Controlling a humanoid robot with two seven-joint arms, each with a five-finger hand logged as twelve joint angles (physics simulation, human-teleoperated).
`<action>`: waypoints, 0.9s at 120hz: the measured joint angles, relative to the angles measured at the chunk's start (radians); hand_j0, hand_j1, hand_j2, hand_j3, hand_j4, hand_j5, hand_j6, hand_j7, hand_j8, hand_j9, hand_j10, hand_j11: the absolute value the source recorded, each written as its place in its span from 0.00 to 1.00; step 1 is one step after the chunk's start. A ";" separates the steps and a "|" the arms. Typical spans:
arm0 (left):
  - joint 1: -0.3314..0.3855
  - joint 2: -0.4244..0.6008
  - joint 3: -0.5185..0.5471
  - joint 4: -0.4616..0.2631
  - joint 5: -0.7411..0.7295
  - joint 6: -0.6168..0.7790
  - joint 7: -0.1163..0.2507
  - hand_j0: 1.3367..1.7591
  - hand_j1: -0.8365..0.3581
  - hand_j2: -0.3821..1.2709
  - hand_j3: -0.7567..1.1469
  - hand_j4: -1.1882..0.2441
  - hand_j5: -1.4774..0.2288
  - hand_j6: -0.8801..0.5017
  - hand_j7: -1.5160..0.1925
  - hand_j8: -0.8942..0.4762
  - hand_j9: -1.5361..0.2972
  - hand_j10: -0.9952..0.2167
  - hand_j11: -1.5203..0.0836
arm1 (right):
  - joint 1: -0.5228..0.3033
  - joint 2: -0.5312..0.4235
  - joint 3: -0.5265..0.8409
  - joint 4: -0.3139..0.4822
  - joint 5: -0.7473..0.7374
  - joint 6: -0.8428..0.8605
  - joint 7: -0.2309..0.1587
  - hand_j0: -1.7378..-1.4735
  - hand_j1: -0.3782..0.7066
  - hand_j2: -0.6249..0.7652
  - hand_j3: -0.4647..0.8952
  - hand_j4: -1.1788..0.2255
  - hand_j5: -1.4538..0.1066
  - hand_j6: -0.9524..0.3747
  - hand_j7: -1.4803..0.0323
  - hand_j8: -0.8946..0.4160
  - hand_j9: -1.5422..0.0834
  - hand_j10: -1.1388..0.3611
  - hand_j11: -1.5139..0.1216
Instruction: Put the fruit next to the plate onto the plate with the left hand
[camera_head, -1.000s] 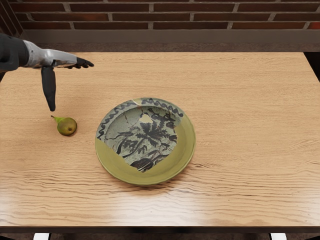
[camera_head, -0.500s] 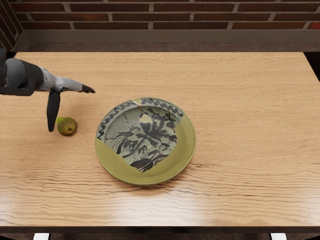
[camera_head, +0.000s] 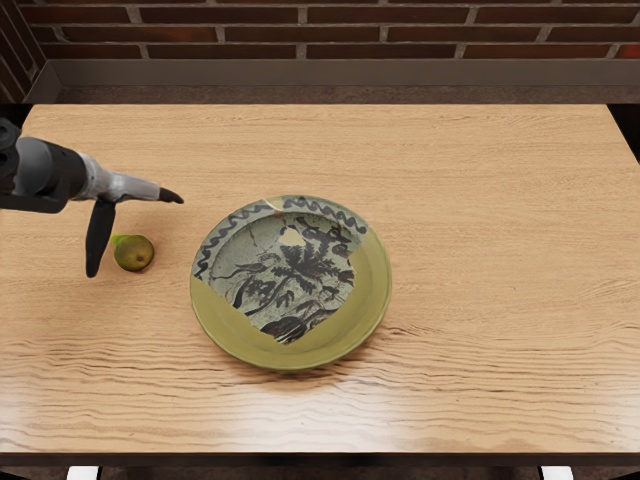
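The left hand (camera_head: 108, 194) has sunk nearer, just left of the pear (camera_head: 133, 252), spread wide and empty. Grasping it and carrying it to the plate (camera_head: 372, 288) remain.

Left hand (camera_head: 108, 194) splayed wide, empty

A small yellow-green pear (camera_head: 134, 252) is lying on its side on the wooden surface (camera_head: 480, 200), stem end pointing left, just beside the left rim of a round olive plate (camera_head: 372, 290) and apart from it. The plate is sitting flat, showing a dark leafy pattern across its pale centre.
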 joint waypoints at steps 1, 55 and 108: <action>0.000 0.001 0.000 -0.002 0.000 0.000 0.000 0.76 0.99 0.23 0.40 0.82 0.86 0.63 0.88 0.65 0.84 0.82 0.94 | 0.000 0.000 0.000 0.000 0.000 0.000 0.000 0.30 0.05 0.45 0.34 0.82 0.91 0.70 0.96 0.66 0.93 0.74 0.91; 0.036 0.023 -0.008 -0.069 0.048 0.000 -0.005 0.76 0.90 0.24 0.40 0.76 0.80 0.57 0.82 0.58 0.77 0.74 0.88 | 0.000 0.000 0.000 0.000 0.000 0.000 0.000 0.30 0.05 0.45 0.34 0.82 0.91 0.70 0.96 0.66 0.93 0.74 0.91; 0.049 0.023 -0.005 -0.027 0.111 0.000 -0.019 0.76 0.88 0.25 0.40 0.75 0.78 0.55 0.80 0.57 0.76 0.73 0.86 | 0.000 0.000 0.000 0.000 0.000 0.000 0.000 0.30 0.05 0.45 0.34 0.82 0.91 0.70 0.96 0.66 0.93 0.74 0.91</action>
